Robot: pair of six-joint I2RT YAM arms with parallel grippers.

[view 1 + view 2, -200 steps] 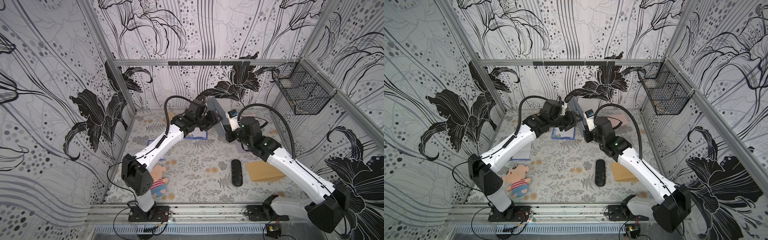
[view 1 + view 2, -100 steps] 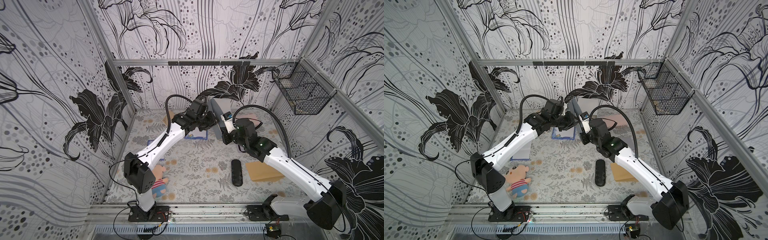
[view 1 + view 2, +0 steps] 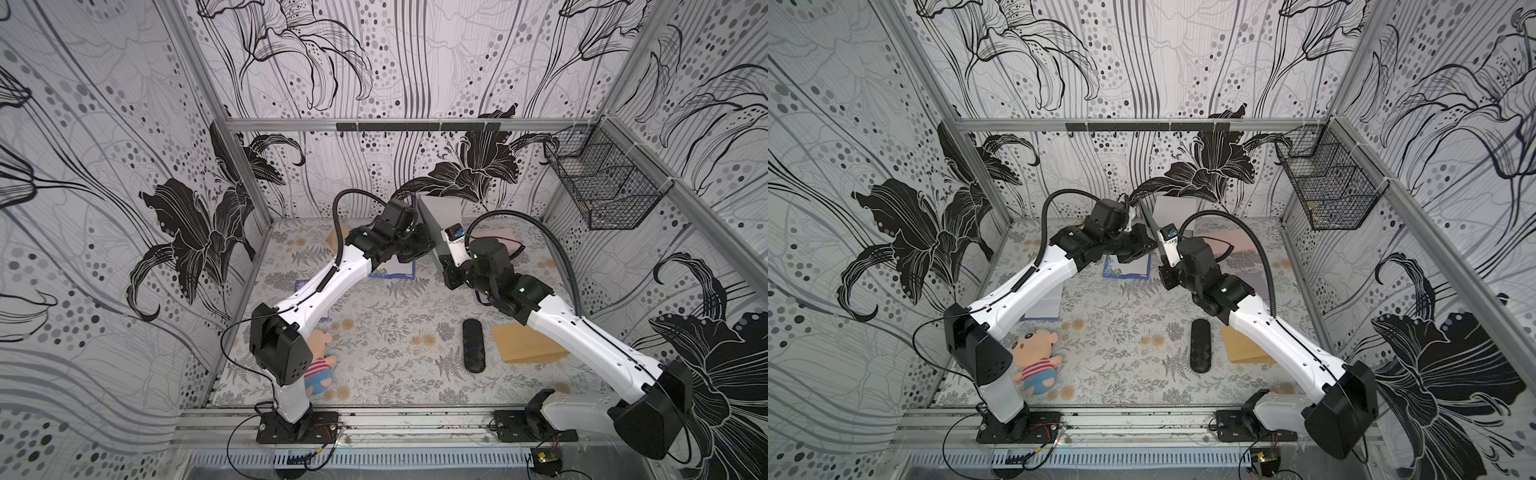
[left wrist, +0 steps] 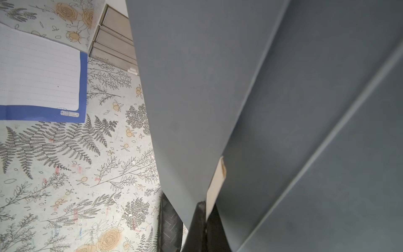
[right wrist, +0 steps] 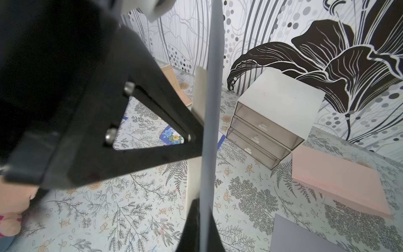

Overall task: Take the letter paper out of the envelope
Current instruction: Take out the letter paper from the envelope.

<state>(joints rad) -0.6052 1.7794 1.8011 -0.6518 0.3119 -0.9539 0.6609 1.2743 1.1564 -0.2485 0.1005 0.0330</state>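
Observation:
A grey envelope (image 3: 441,218) (image 3: 1149,224) hangs upright in the air at the back of the table, between my two arms. My right gripper (image 3: 443,266) (image 5: 204,209) is shut on its lower edge, the envelope (image 5: 212,109) rising edge-on from the jaws. A cream strip of letter paper (image 4: 214,187) (image 5: 199,91) sticks out beside the envelope (image 4: 196,87). My left gripper (image 3: 428,241) (image 4: 205,209) is shut on that strip, its black fingers (image 5: 174,122) reaching in from the side. Most of the letter paper is hidden inside the envelope.
A small drawer unit (image 5: 277,109) stands by the back wall, with a pink pad (image 5: 338,179) beside it. A blue-bordered lined sheet (image 4: 41,74) lies under the left arm. A black oblong object (image 3: 473,345), a brown envelope (image 3: 523,343) and a plush toy (image 3: 320,365) lie nearer the front. A wire basket (image 3: 602,187) hangs on the right wall.
My left gripper has closed from open onto the cream paper edge. The right arm has brought the envelope a little toward the left gripper.

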